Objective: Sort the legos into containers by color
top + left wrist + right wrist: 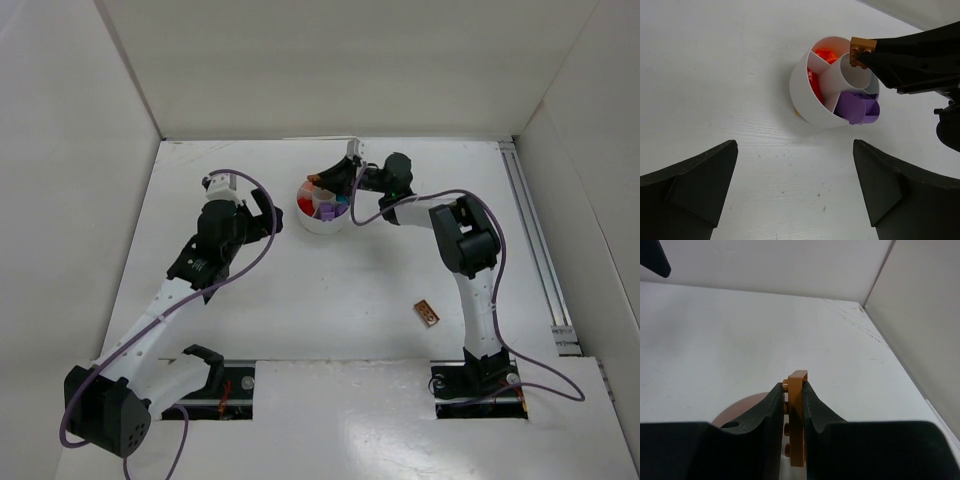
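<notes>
The white round dish [322, 226] stands at the back middle of the table, with red [305, 204], orange [322, 193], purple [328, 211] and teal [343, 200] pieces in its wedges. My right gripper [318, 183] is shut on a flat brown brick [797, 415], held on edge over the dish's far rim. In the left wrist view the brick [862, 50] hangs above the central well of the dish [802, 85]. My left gripper [795, 145] is open and empty, just left of the dish [267, 213]. A second brown brick [428, 313] lies on the table beside the right arm.
White enclosure walls stand close on the left, back and right. A metal rail [535, 230] runs along the table's right edge. The right arm's purple cable [420, 195] loops above the table next to the dish.
</notes>
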`<state>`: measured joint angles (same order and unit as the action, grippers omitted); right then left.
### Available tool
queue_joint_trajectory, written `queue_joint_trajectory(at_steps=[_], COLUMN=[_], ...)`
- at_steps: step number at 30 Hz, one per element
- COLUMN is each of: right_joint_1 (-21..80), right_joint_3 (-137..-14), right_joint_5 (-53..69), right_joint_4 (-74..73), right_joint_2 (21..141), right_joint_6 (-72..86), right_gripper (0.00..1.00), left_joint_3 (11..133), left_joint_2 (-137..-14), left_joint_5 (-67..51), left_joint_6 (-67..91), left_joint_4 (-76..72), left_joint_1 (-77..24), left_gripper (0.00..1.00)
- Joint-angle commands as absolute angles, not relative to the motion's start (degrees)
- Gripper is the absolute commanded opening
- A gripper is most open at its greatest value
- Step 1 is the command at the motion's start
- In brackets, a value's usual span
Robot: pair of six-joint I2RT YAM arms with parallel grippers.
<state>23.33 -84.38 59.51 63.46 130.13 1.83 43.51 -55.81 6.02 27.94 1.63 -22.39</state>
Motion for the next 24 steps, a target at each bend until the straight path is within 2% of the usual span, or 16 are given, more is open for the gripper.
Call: queue_joint_trajectory(at_steps=[1, 12, 18, 22, 23, 24], right_joint_1=[23.8, 23.8, 22.8, 21.7, 21.7, 21.2], right_joint_3=[-83.3, -80.9, -77.4, -73.1, -71.9, -70.6], right_joint_5=[59.8, 59.2, 58.7, 56.3, 53.6, 51.6], right_joint_4=[65.9, 66.4, 66.4, 55.4, 51.6, 42.5], right_joint_2=[129.9, 125.2, 117.8, 108.8, 106.4, 103.8], right_joint_6=[1.1, 1.1, 0.4, -8.1, -11.0, -13.7], right_gripper=[0.18, 0.46, 0.54, 0.57, 0.61, 0.63], left_joint_3=[43.8, 43.8, 43.2, 42.6, 41.9, 41.9], left_joint_2=[-55.5, -54.5, -52.6, -50.2, -49.4, -49.4], left_joint_5=[5.2, 4.6, 4.0, 4.0, 4.0, 4.0], left_joint_6=[27.2, 28.3, 30.0, 32.4, 33.0, 33.6], left_joint_4=[1.0, 1.6, 2.7, 4.0, 4.0, 4.6], left_joint_1=[-22.1, -22.1, -22.1, -22.1, -22.1, -22.1], left_gripper=[0.99, 0.99, 0.99, 0.99, 0.99, 0.99])
